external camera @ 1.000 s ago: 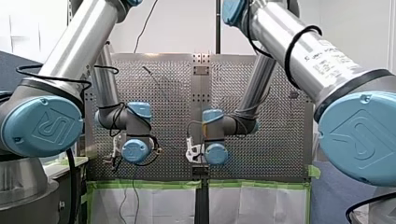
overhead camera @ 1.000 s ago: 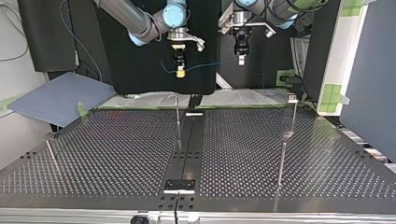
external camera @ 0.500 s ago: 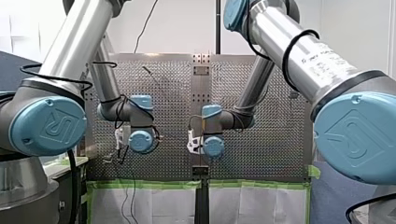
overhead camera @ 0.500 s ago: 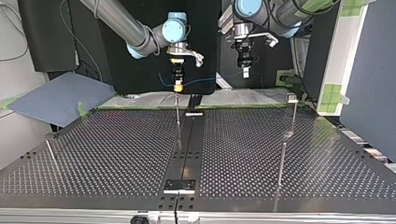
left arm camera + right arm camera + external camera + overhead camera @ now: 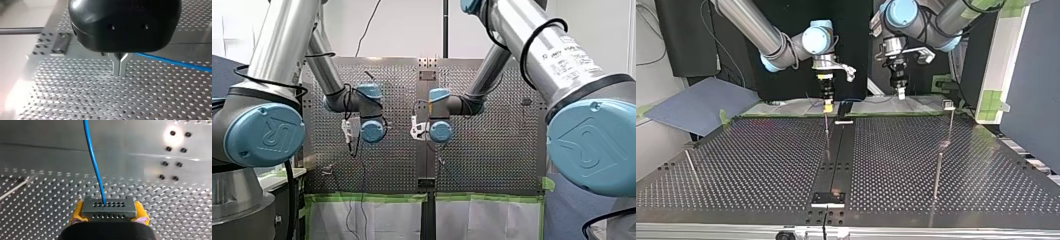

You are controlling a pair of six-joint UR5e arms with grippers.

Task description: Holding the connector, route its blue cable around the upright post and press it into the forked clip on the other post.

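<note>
- Right wrist view showed the connector (image 5: 109,206), a small grey metal block with rows of tiny holes. It was pinched between the yellow pads (image 5: 78,213) of my right pincer (image 5: 109,212).
- The blue cable (image 5: 93,162), thin and smooth, came out of one hole and went straight away over the tabletop (image 5: 45,195). That tabletop was shiny metal dotted with holes.
- Left wrist view showed my left pincer (image 5: 120,73), with a round black body and two thin metal fingers (image 5: 116,63) pressed together at the tips like a V. The cable reached them from one side, but I could not tell if they gripped it.
- The top view showed the posts. A thin upright post (image 5: 826,125) stood just under my right pincer, and the other post (image 5: 950,122) stood well apart at that view's right.
</note>
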